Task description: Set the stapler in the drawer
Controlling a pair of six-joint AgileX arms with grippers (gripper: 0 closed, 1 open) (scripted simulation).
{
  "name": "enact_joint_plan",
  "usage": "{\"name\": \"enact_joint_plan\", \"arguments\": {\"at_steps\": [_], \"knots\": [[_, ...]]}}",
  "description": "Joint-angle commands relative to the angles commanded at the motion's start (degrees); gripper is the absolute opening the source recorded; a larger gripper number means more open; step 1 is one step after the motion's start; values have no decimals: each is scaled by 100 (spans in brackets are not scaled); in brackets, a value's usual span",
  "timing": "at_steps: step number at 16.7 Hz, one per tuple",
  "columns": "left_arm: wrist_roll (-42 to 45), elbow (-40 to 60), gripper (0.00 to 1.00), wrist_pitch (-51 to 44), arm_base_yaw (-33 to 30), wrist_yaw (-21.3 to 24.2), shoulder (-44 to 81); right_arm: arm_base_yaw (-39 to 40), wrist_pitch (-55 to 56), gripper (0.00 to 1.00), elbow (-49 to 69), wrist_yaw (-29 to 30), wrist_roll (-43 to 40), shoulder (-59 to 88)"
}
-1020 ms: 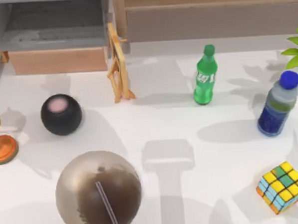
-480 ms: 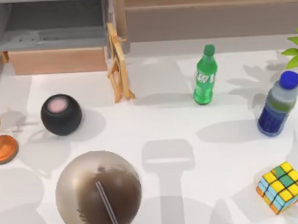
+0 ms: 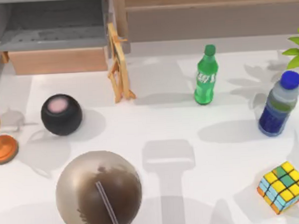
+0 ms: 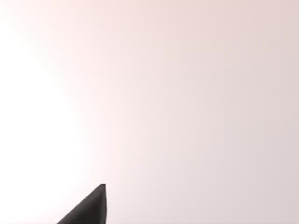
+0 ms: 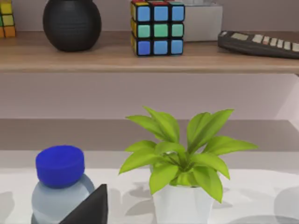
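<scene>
Plainly, the drawer (image 3: pixel 50 27) stands pulled open at the table's far left, its grey inside bare and ready to take something. Where the stapler is, I cannot tell. My left gripper (image 4: pixel 88 210) faces a blank pale surface, my right gripper (image 5: pixel 91 207) the plant (image 5: pixel 180 154); whether either is clenched or released, I cannot tell.

Drawer (image 3: pixel 55 26) cut off at top
</scene>
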Motion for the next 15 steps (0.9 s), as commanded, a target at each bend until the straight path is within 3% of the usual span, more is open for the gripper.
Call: {"name": "enact_joint_plan", "arguments": {"at_steps": [4, 8, 15], "knots": [[-32, -1632, 100, 1694, -190, 814, 318, 0, 0, 100, 0, 0, 0, 0], [-334, -2508, 100, 2524, -688, 1379, 708, 0, 0, 100, 0, 0, 0, 0], [-406, -2623, 100, 2631, -790, 1470, 785, 0, 0, 100, 0, 0, 0, 0]]}}
